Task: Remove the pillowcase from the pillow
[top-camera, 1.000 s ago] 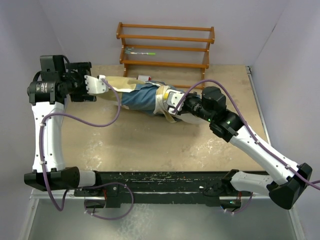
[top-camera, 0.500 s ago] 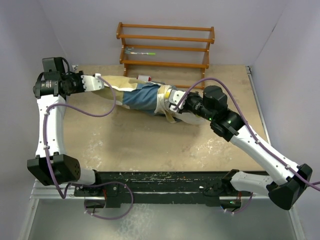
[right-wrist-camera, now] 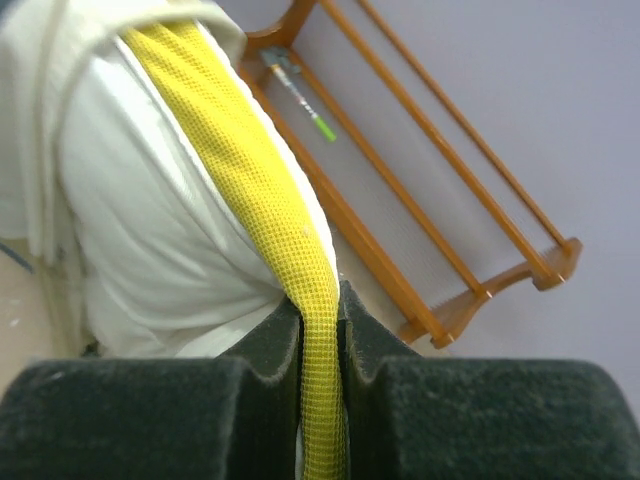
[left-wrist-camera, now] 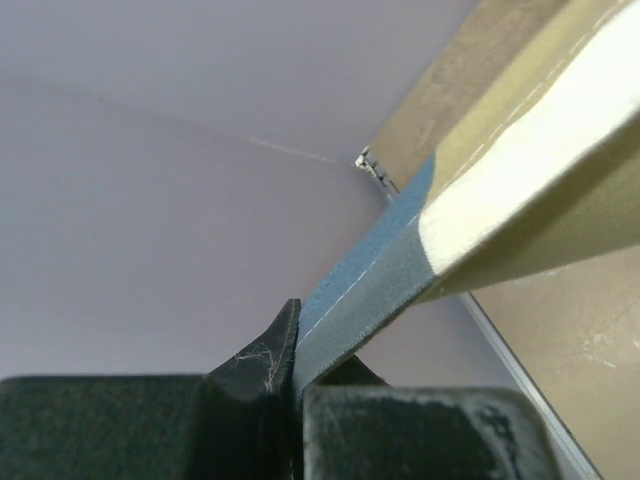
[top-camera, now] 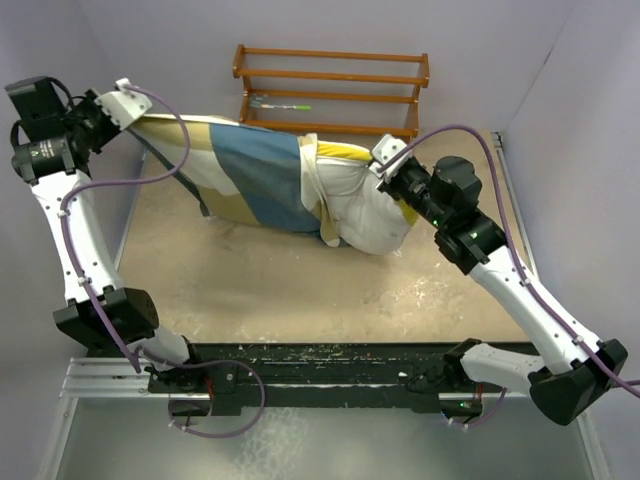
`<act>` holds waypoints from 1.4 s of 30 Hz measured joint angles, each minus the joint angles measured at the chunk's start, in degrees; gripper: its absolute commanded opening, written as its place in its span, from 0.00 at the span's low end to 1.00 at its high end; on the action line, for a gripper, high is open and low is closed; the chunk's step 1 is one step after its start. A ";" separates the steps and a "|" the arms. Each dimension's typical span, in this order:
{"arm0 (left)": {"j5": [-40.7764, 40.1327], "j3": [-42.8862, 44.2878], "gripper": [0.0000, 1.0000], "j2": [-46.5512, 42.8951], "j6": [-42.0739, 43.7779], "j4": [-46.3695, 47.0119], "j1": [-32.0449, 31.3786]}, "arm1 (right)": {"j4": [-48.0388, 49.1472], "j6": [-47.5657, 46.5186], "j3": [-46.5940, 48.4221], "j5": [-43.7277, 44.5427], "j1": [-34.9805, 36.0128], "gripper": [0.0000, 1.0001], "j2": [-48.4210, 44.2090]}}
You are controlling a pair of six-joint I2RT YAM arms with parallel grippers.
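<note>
Surface: a tan table top (top-camera: pixel 270 295) is seen, scuffed with pale marks toward the near edge, where a black rail (top-camera: pixel 330 362) is mounted. The table is enclosed by plain lilac walls (top-camera: pixel 500 50) on three sides. A wooden rack (top-camera: pixel 330 90) is stood against the back wall; a thin green-tipped item (top-camera: pixel 285 104) is laid on one of its shelves.

Left gripper (top-camera: pixel 130 100): raised high at the far left corner. In the left wrist view its pads (left-wrist-camera: pixel 262 365) are seen pressed together on a blue edge of the pillowcase (left-wrist-camera: pixel 480 190).

The pillowcase (top-camera: pixel 250 175) is stretched in a taut sheet from that grip rightward, off the table on its left side, and is bunched around the pillow (top-camera: pixel 365 215) at its right end.

Right gripper (top-camera: pixel 385 160): in the right wrist view its pads (right-wrist-camera: pixel 270 345) are seen clamped on the yellow trim (right-wrist-camera: pixel 240 170) of the pillow (right-wrist-camera: pixel 150 220), with the rack (right-wrist-camera: pixel 430 200) behind.

The pillow's exposed white end is seen at centre right of the table, with its lower part hanging down. Purple cables (top-camera: pixel 175 140) are looped along both arms.
</note>
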 measured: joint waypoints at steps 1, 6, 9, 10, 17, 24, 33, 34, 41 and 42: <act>0.61 1.22 0.00 0.74 -1.57 0.92 1.51 | 1.07 1.29 0.00 1.01 -0.46 0.00 0.00; 3.48 1.73 0.00 1.07 -5.31 3.10 5.55 | 4.70 7.52 -0.02 4.44 -4.46 0.00 0.00; 5.62 1.79 0.00 1.07 -7.43 3.76 7.10 | 6.67 12.02 -0.02 5.27 -8.92 0.00 0.00; 6.43 1.95 0.00 1.09 -8.02 3.85 7.61 | 7.08 13.33 -0.02 5.42 -10.16 0.00 0.00; 9.60 1.36 0.00 0.94 -9.99 5.35 9.05 | 8.07 22.43 -0.04 3.61 -17.25 0.00 -0.68; 8.92 -1.77 0.00 0.31 -10.86 8.79 10.84 | 7.02 28.81 -0.37 1.99 -21.24 0.00 -2.19; 11.30 2.56 0.99 1.99 -8.04 0.72 23.23 | 7.06 38.05 0.15 -0.81 -30.64 0.00 -1.46; 12.52 0.20 0.99 0.48 -6.75 -1.64 21.38 | 7.10 39.28 1.73 -4.92 -30.69 0.00 -0.04; 17.49 -26.49 0.99 -16.57 0.33 -9.18 1.60 | 11.34 40.06 1.55 -20.61 -21.53 0.00 2.47; 18.08 -27.91 0.99 -18.08 0.37 -9.92 0.37 | 12.17 40.63 0.76 -23.10 -20.17 0.00 1.99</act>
